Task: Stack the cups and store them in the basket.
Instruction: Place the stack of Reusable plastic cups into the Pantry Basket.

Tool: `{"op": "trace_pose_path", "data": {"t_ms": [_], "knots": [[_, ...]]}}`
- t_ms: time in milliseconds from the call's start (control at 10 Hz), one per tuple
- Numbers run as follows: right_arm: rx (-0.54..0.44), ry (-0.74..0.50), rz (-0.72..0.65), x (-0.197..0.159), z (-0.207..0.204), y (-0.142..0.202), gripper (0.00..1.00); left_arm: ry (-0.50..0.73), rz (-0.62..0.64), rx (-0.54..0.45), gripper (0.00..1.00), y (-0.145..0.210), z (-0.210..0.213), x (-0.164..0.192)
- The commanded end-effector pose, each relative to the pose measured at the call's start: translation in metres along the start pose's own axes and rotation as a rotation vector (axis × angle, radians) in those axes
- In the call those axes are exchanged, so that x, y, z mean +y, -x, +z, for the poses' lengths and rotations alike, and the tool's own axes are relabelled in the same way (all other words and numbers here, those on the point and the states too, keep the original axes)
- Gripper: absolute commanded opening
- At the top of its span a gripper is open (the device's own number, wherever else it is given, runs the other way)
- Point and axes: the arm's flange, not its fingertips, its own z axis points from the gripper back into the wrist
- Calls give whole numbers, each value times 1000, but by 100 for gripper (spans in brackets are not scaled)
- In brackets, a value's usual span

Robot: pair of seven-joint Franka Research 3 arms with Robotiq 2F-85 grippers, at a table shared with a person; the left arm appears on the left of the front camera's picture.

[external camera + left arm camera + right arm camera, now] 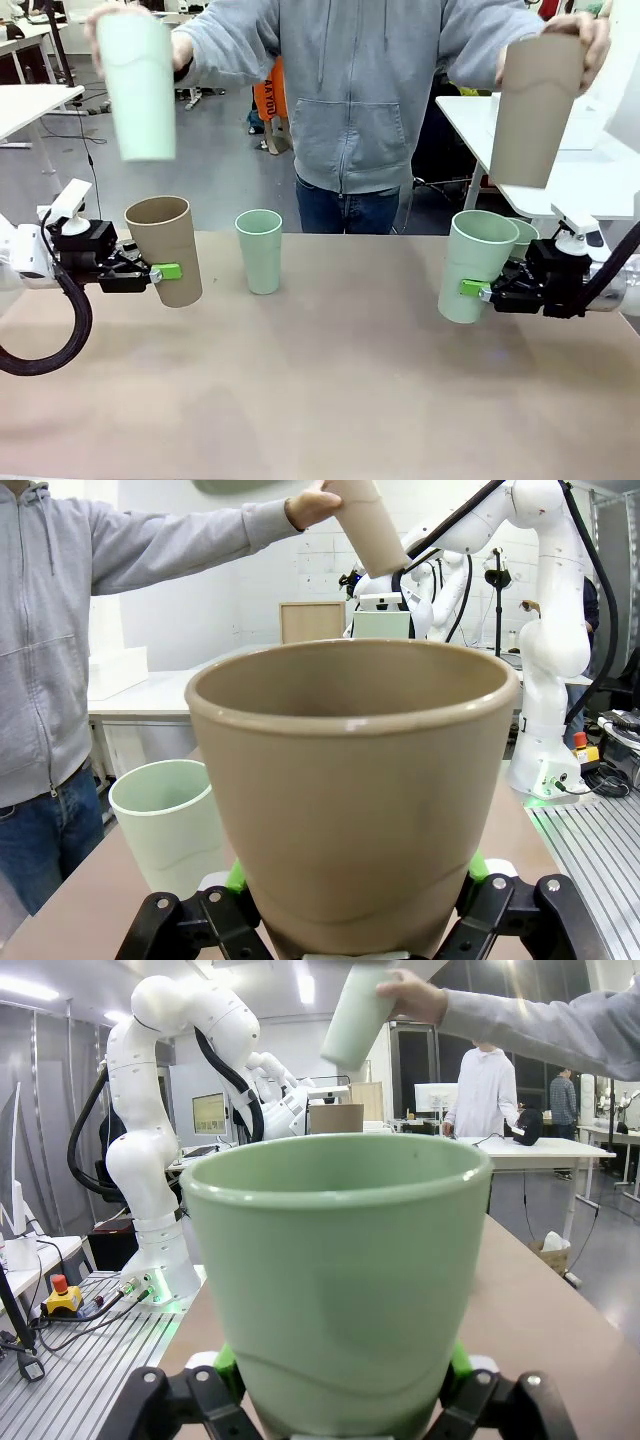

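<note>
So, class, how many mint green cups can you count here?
4 mint cups: raised cup held by the person, table cup standing alone, gripped cup in the right jaws, rear cup half hidden behind it.

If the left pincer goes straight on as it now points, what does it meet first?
Probably the pale mint green tumbler standing in the middle. The left pincer, shut on a tan-brown tumbler, points that way, though the green one stands slightly off its line.
</note>
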Motion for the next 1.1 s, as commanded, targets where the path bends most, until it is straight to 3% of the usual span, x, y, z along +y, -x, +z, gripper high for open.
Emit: {"op": "trace_pose_path", "data": {"t_ms": [0, 1000], "knots": [[2, 3, 12, 0, 0, -2, 85, 1, -10, -1, 85, -3, 0, 0], [2, 3, 12, 0, 0, -2, 85, 1, -10, -1, 85, -3, 0, 0]]}}
